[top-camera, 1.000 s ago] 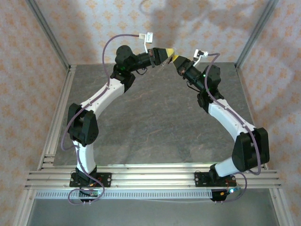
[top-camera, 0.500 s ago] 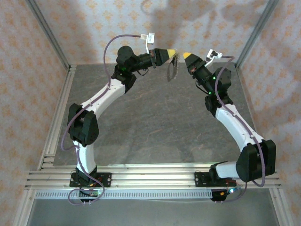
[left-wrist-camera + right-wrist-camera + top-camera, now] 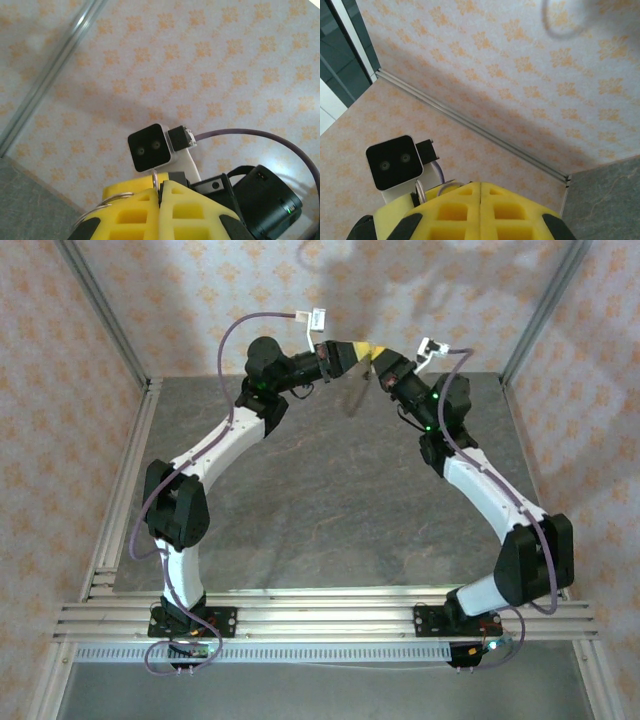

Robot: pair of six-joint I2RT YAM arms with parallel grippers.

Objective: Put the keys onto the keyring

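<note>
Jaws on both arms are pressed together, tip to tip above the bench (image 3: 300,500). My left pair pinches the keyring (image 3: 155,177), chain (image 3: 352,400) dangling. Light, springy, slippery wire: I'd grip across its flat. Whether the right pair holds the key, I cannot tell.

Wallpaper (image 3: 200,280) cream, orange floral motifs; tabletop (image 3: 330,510) grey marbled; jaws yellow; keyring (image 3: 107,200) silvery; cable (image 3: 226,345) purple.

Open room over the table (image 3: 330,500); left gripper (image 3: 365,350) and right gripper (image 3: 380,357) tip-to-tip, back wall (image 3: 420,290) close behind.
</note>
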